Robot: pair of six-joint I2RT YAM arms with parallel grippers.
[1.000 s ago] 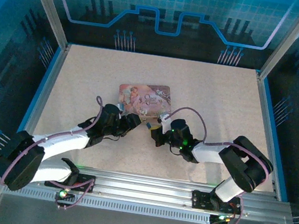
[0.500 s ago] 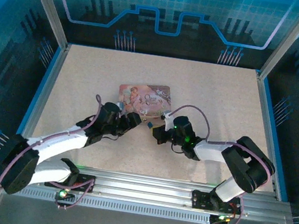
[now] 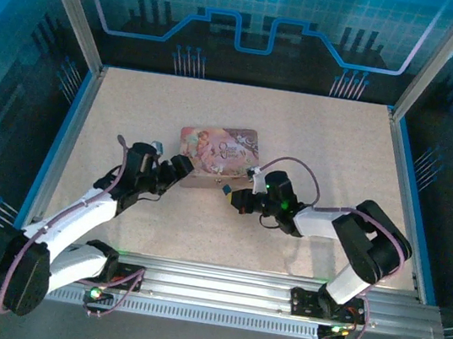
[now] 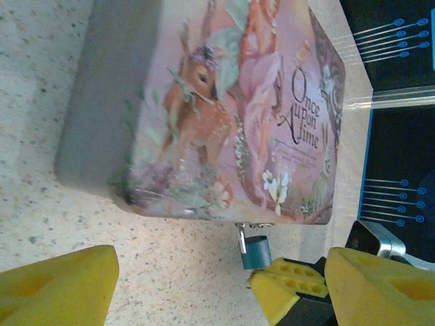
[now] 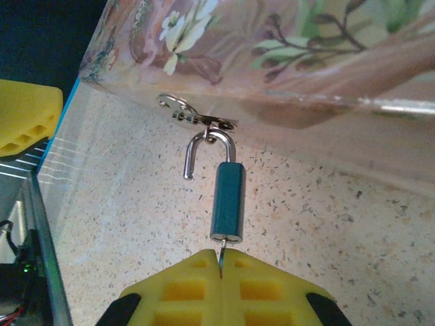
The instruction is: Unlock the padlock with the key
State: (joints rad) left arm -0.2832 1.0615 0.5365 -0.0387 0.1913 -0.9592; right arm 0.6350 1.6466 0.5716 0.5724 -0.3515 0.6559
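Note:
The padlock (image 5: 226,200) has a dark teal body and hangs from the hasp (image 5: 183,112) of the pink tin (image 5: 285,47). One end of its silvery shackle (image 5: 194,155) stands free of the body. The thin key (image 5: 220,249) sticks in the bottom of the padlock, and my right gripper (image 5: 221,262) is shut on it. In the top view the right gripper (image 3: 239,199) sits just in front of the tin (image 3: 219,153). My left gripper (image 3: 167,169) is open, off to the left of the padlock (image 4: 256,250), with nothing between its fingers (image 4: 58,285).
The speckled table (image 3: 316,140) has a blue rim and metal frame posts around it. The right arm's cable (image 3: 295,167) loops up near the tin's right end. Open tabletop lies behind and beside the tin.
The left gripper has opened wider and drawn back to the left, away from the padlock. The right gripper has stayed shut on the key and shifted slightly towards the tin.

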